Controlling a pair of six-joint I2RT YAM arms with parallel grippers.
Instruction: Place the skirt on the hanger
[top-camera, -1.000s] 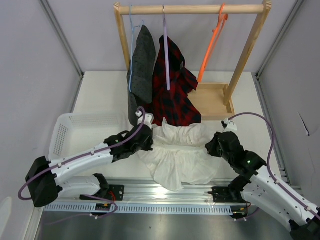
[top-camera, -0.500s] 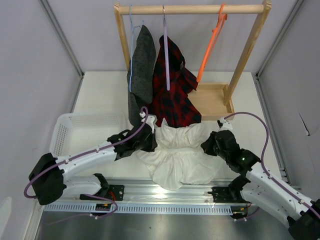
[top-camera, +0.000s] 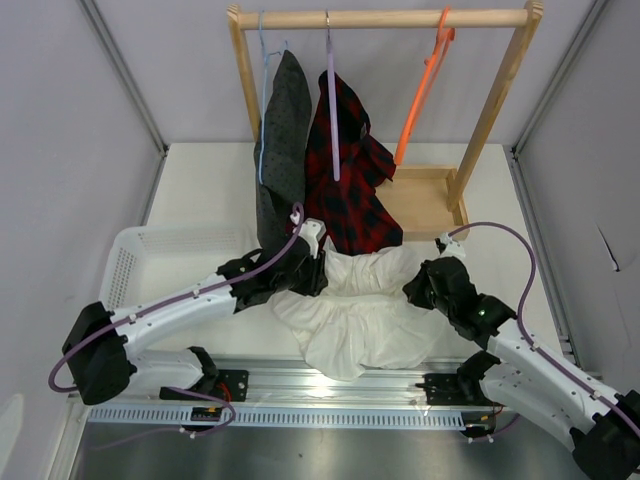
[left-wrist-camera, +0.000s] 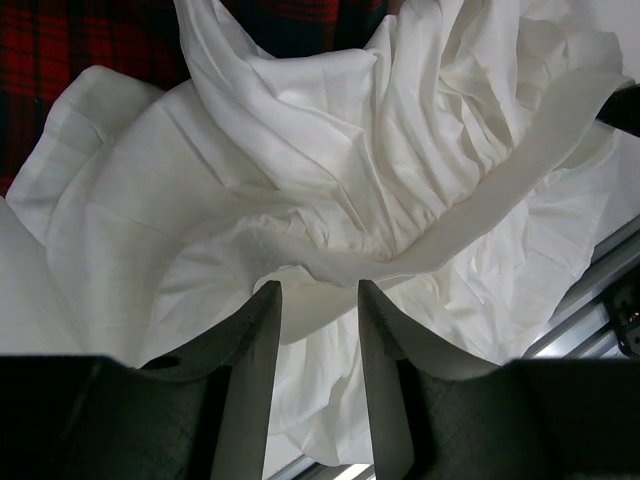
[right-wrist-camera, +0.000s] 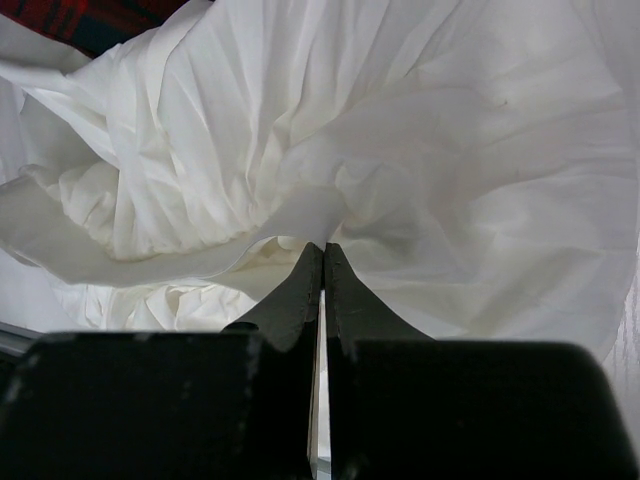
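The white skirt (top-camera: 360, 315) lies bunched on the table in front of the rack, its lower hem hanging over the near rail. The orange hanger (top-camera: 420, 95) hangs empty on the right of the rack's bar. My left gripper (top-camera: 318, 262) is at the skirt's upper left. In the left wrist view (left-wrist-camera: 318, 292) its jaws stand apart, with the skirt's (left-wrist-camera: 330, 150) gathered band lying across the fingertips. My right gripper (top-camera: 418, 285) is at the skirt's right edge. In the right wrist view (right-wrist-camera: 323, 246) it is shut, pinching a fold of the skirt (right-wrist-camera: 400, 130).
A wooden rack (top-camera: 390, 18) stands at the back. It carries a dark grey garment (top-camera: 285, 130) on a light blue hanger and a red-black plaid shirt (top-camera: 345, 180) on a purple hanger. The shirt's hem touches the skirt's top. A white basket (top-camera: 130, 260) sits at the left.
My left gripper has moved right along the skirt's top edge. My right gripper has shifted slightly left, and the skirt lies about as wide as before.
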